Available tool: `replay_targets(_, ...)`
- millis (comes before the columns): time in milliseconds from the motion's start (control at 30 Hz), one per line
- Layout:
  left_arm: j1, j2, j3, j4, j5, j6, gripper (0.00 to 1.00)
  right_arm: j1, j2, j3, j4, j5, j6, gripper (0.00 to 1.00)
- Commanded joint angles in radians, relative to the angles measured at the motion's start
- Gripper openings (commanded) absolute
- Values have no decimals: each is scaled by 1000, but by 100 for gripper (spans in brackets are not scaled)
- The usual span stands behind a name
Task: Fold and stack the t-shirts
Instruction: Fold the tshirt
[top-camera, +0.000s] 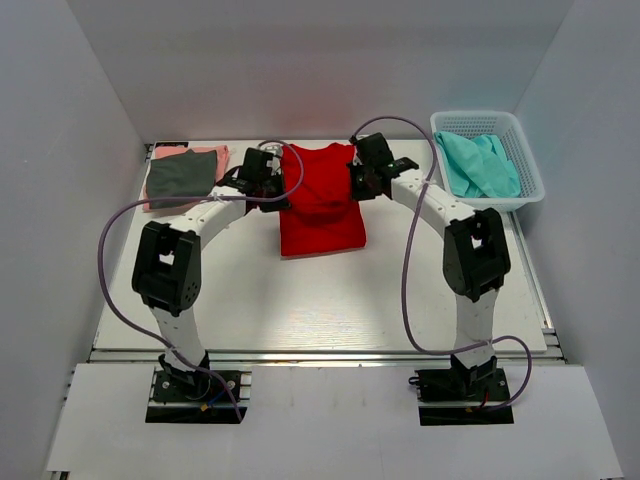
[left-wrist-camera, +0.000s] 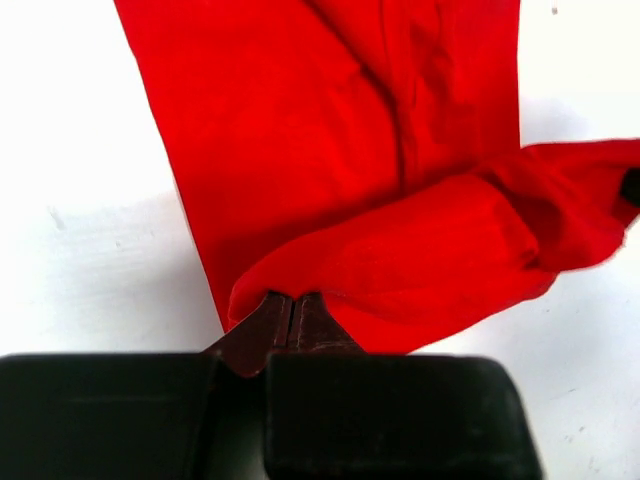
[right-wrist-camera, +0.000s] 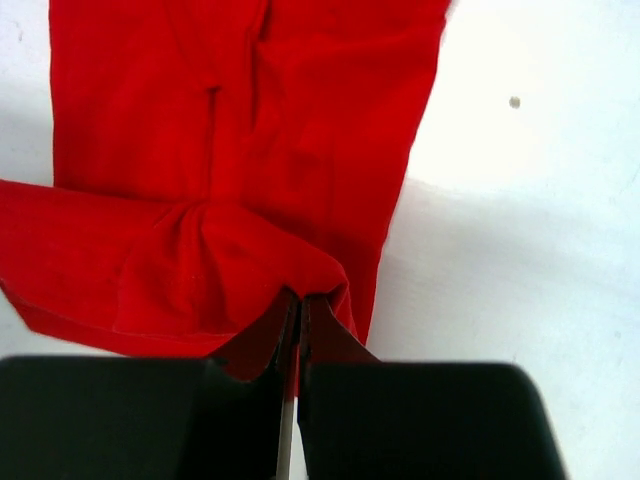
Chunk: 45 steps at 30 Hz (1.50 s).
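On the far middle of the table (top-camera: 320, 310) we saw the red t-shirt (top-camera: 320, 210) lying as a long strip, so we think it was partly folded. Our left gripper (left-wrist-camera: 292, 315) was clamped on a bunch of red cloth at the shirt's left edge. Our right gripper (right-wrist-camera: 298, 310) was clamped on a bunch at its right edge. The cloth between them was puffed up off the table. In the far left corner the grey t-shirt (top-camera: 180, 176) lay folded on top of the pink t-shirt (top-camera: 213, 153), so we think those two were done and stacked. The red one had to be folded over and then put on that pile. At the far right, the white basket (top-camera: 480, 122) held some blue-green cloth (top-camera: 480, 165). We could not tell if that was more shirts to fold.
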Motion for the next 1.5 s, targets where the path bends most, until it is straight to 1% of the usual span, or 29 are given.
replay_targets(0, 21, 5, 64, 14, 49, 18, 0, -22, 53, 88, 5, -47, -32, 0)
replay_targets(67, 32, 41, 92, 25, 61, 27, 0, -29, 89, 132, -5, -85, -34, 0)
replay_targets(100, 32, 57, 106, 25, 61, 27, 0, -29, 113, 143, -5, -89, -31, 5)
replay_targets(133, 42, 79, 125, 25, 72, 27, 5, -38, 141, 158, -6, -92, -28, 11)
replay_targets(167, 42, 125, 170, 13, 72, 27, 7, -43, 158, 192, -6, -98, -8, 17)
replay_targets(200, 55, 149, 202, 4, 72, 27, 10, -51, 194, 249, 3, -100, 0, 19)
replay_targets(233, 73, 177, 242, -6, 82, 27, 16, -57, 239, 287, -5, -106, 35, 35)
replay_targets(267, 84, 238, 349, -47, 66, 27, 48, -72, 261, 376, -2, -135, 41, 56)
replay_targets(300, 111, 272, 426, -88, 66, 27, 77, -81, 318, 472, -8, -144, 69, 69)
replay_targets(333, 124, 304, 507, -128, 66, 39, 100, -94, 331, 563, -15, -176, 80, 88)
replay_targets(367, 133, 332, 666, -218, 43, 39, 100, -107, 334, 586, -15, -190, 93, 90)
replay_targets(433, 145, 352, 767, -268, 11, 52, 100, -118, 276, 559, 23, -213, 100, 90)
replay_targets(467, 145, 332, 762, -268, 0, 52, 100, -126, 249, 524, 72, -221, 89, 90)
replay_targets(500, 145, 305, 730, -224, 0, 62, 100, -128, 147, 484, 99, -228, 86, 90)
replay_targets(533, 145, 229, 625, -193, 10, 63, 100, -126, 114, 329, 188, -239, 77, 90)
replay_targets(600, 145, 147, 494, -86, 35, 63, 100, -124, 2, 192, 225, -267, 60, 90)
replay_targets(633, 145, 112, 377, -58, 62, 63, 100, -124, -17, 124, 244, -279, 60, 90)
replay_targets(700, 145, 30, 240, -18, 87, 53, 100, -128, -72, 29, 220, -285, 49, 90)
replay_targets(733, 145, 12, 207, -9, 87, 53, 100, -126, -83, 28, 219, -279, 48, 90)
replay_targets(800, 119, -14, 149, -18, 87, 53, 100, -126, -118, -61, 195, -276, 63, 90)
replay_targets(833, 119, -30, 88, -18, 130, 53, 100, -128, -124, -84, 193, -270, 69, 90)
replay_targets(867, 110, -30, 55, 0, 165, 53, 100, -126, -135, -160, 189, -271, 77, 90)
replay_targets(933, 101, -42, -29, 20, 184, 33, 100, -124, -155, -223, 180, -276, 93, 90)
replay_targets(1133, 69, -25, -149, 31, 197, 33, 96, -134, -150, -337, 160, -262, 118, 90)
replay_targets(1267, 48, 16, -189, 31, 198, 15, 87, -131, -95, -351, 158, -337, 136, 90)
replay_targets(1300, 39, 16, -201, 31, 198, 15, 87, -132, -81, -349, 158, -339, 141, 90)
replay_targets(1367, 39, 39, -201, 31, 198, 15, 82, -134, -58, -352, 160, -345, 164, 90)
replay_targets(1433, 30, 54, -212, 31, 198, 4, 79, -135, -40, -357, 161, -348, 181, 86)
replay_targets(1467, 30, 67, -224, 31, 198, -8, 78, -134, -25, -361, 161, -350, 192, 86)
